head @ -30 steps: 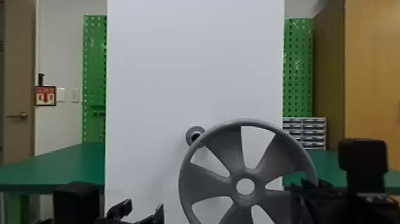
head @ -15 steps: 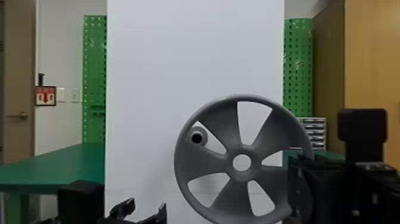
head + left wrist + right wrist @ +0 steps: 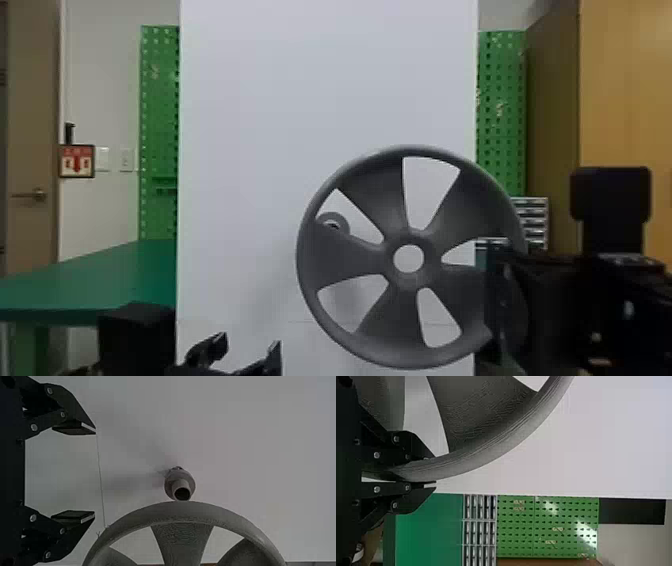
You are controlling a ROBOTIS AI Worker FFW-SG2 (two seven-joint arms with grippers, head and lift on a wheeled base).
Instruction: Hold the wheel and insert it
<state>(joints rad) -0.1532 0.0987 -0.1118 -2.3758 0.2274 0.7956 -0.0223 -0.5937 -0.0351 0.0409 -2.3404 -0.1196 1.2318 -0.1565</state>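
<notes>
In the head view, the right gripper [image 3: 494, 295] hides part of the wheel [image 3: 350, 262] at its fingers; one spoke, farther from them, overlaps the peg [image 3: 341, 220]. Beyond the left gripper's [image 3: 247, 345] fingertips, its wrist view's edge crops the wheel.

White panel [image 3: 250, 100] upright at centre; green pegboard [image 3: 159, 100] at each side. Green table [image 3: 100, 280], left. Door [image 3: 32, 100], far left. Red sign [image 3: 76, 161] beside wall switches [image 3: 102, 159]. Drawer unit [image 3: 535, 215] below right pegboard [image 3: 500, 75]. Wooden cabinet [image 3: 625, 100], far right.
</notes>
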